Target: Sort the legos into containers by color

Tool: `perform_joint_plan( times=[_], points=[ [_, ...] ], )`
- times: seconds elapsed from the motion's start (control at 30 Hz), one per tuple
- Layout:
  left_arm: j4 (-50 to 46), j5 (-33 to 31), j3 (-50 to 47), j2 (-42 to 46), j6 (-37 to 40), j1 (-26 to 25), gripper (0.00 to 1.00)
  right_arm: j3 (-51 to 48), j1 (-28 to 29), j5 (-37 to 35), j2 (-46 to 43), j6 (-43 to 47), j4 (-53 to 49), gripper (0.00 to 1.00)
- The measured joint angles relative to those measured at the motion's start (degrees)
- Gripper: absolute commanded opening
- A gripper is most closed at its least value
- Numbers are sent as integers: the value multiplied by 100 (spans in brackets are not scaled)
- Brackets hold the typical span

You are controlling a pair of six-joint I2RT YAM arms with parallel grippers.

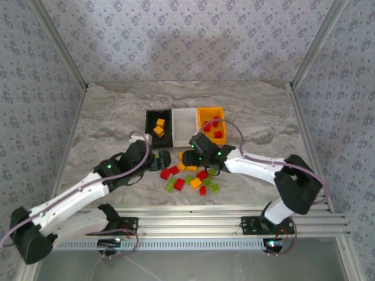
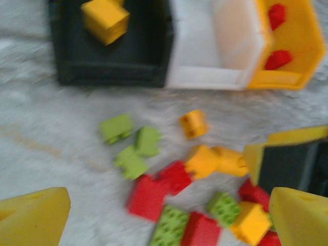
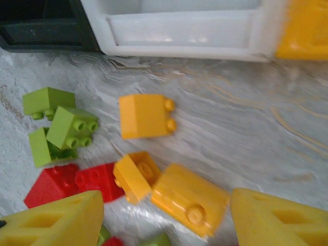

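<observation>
Crowding is the chief hazard here: the loose legos (image 1: 190, 178) lie in a tight scatter on the table (image 1: 105, 117) just in front of the black bin (image 1: 151, 139), the white bin (image 1: 184, 126) and the orange bin (image 1: 211, 109), and both arms hang over that same patch. The left gripper (image 1: 161, 159) stands wide open with nothing between its fingers, near the right gripper (image 1: 188, 158) — a reach by either toward the middle of the pile could knock the two together. The right gripper's jaws are parted and empty, straddling an orange-yellow brick (image 3: 189, 202) that lies tilted and touches a second orange-yellow brick (image 3: 134, 175), which in turn touches a red brick (image 3: 97, 179). Closing here may pinch two at once, or squeeze the tilted one out sideways and scatter its neighbours. A red piece carried along would land in the wrong bin, since yellow ones sit in the black bin and red ones in the orange. The green bricks (image 3: 59, 128) huddle touching too, so a clean single pick looks hard.
</observation>
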State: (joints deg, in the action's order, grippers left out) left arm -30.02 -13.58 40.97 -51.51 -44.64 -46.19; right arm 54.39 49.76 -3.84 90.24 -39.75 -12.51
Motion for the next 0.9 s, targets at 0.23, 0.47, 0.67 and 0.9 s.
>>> perform_joint_plan(
  times=[0.23,0.47,0.67,0.9],
  points=[
    [-573,-92,-688,817,-372,308,99,857,120,-264,1150,127,-15,68],
    [-640,-81,-879,1025,-498,345,99,1587,129,-608,1816,195,-258,64],
    [-640,-81,-955,1027,-542,385,99,1788,129,-732,2096,216,-444,59],
    [-623,-79,-1034,1025,-566,426,99,1788,129,-756,2245,271,-533,42]
  ],
)
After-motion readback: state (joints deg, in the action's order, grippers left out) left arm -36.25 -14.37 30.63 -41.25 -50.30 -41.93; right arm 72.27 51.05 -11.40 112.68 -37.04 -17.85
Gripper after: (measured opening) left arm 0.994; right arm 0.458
